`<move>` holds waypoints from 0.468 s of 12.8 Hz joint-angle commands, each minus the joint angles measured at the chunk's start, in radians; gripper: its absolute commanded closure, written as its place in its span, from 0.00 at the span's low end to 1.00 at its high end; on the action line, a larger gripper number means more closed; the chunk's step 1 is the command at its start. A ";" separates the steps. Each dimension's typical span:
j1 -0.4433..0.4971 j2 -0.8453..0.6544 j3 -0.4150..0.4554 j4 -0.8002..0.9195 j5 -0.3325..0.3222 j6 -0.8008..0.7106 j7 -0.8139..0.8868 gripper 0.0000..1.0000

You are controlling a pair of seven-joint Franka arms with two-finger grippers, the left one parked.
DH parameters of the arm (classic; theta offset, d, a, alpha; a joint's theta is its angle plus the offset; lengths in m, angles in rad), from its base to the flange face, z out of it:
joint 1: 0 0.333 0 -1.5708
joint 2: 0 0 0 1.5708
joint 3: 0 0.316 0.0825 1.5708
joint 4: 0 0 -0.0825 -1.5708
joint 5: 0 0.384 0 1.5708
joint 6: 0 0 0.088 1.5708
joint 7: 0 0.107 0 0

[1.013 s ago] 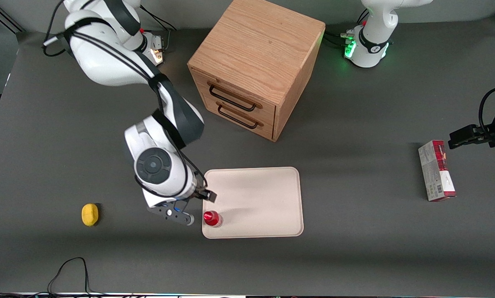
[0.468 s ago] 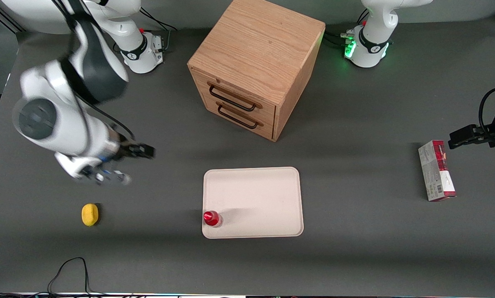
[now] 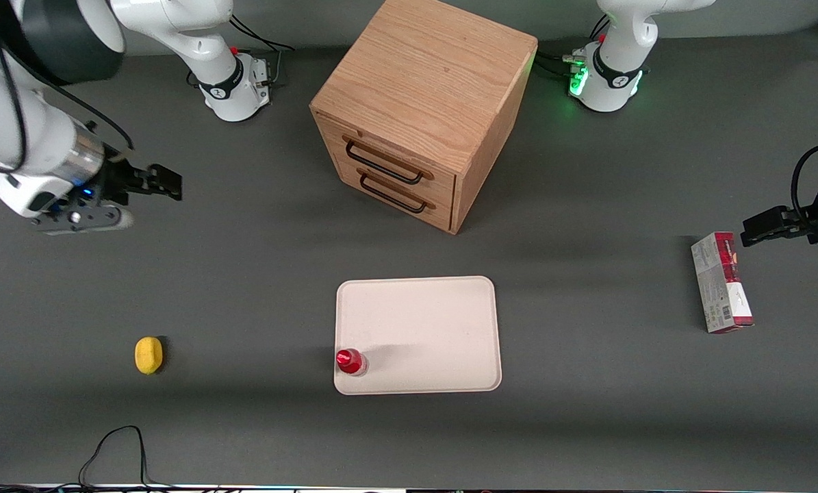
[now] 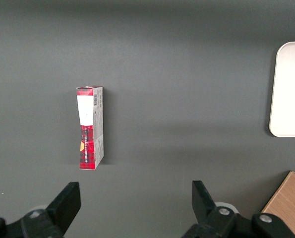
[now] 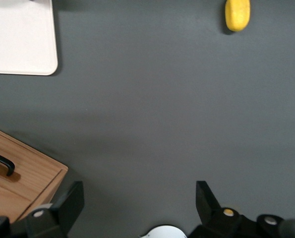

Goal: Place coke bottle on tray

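Observation:
The coke bottle [image 3: 349,361], tiny and red with a red cap, stands upright on the tray [image 3: 429,329], in its corner nearest the front camera at the working arm's end. The tray is cream-white and flat with a low rim; it also shows in the right wrist view [image 5: 18,39] and the left wrist view [image 4: 291,89]. My right gripper [image 3: 168,183] is open and empty, raised over bare table toward the working arm's end, well apart from the tray. In the right wrist view the gripper [image 5: 140,193] has its jaws wide apart with nothing between them. The bottle does not show in that view.
A wooden drawer box [image 3: 422,103] stands farther from the camera than the tray. A small yellow lemon-like object [image 3: 148,355] lies toward the working arm's end. A red-and-grey carton [image 3: 721,282] lies toward the parked arm's end.
My gripper has left the bottle standing on the tray and swung away toward the working arm's end, rising and moving farther from the camera. The bottle and tray have not moved.

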 commanded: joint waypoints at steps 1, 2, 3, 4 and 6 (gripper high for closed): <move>0.005 -0.007 -0.019 -0.019 0.030 0.000 -0.029 0.00; 0.005 -0.001 -0.037 -0.007 0.031 -0.004 -0.033 0.00; 0.006 0.004 -0.043 0.007 0.031 -0.035 -0.044 0.00; 0.006 0.006 -0.048 0.022 0.031 -0.045 -0.068 0.00; 0.002 0.010 -0.066 0.056 0.031 -0.071 -0.090 0.00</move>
